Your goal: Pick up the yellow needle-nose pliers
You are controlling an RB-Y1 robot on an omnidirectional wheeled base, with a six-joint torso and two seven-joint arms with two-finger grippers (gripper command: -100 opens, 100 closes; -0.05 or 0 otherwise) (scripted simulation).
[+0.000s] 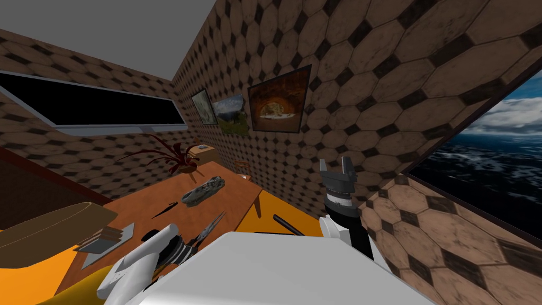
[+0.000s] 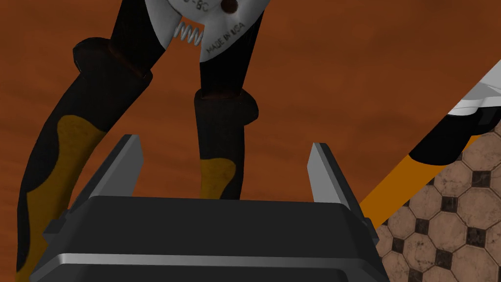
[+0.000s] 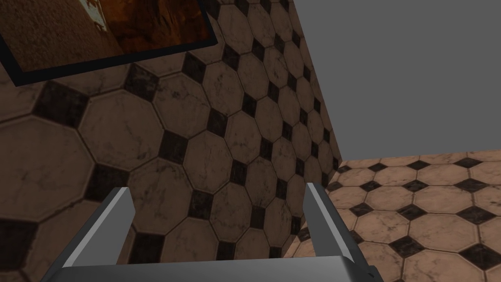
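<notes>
Two fingers of the left pincer (image 2: pixel 225 142) stand wide astride one handle of the black-and-yellow-gripped, grey-headed needle-nose pliers (image 2: pixel 221 117) lying on the brown wooden table (image 2: pixel 367 73), seemingly aligned to close on it. Right pincer (image 3: pixel 217 188), also wide, hangs raised, clear of the work.

Brown table (image 1: pixel 233 198) bears the pliers (image 1: pixel 210 226), a mottled grey object (image 1: pixel 202 190) and a red-leaved plant (image 1: pixel 174 156).

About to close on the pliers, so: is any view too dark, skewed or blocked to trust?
Head view: rolled and splayed, so the table slants with the camera; pliers small. Left wrist view: dim, no glare, one handle between the open left gripper, its end hidden by the gripper body. Right wrist view: evenly lit.
</notes>
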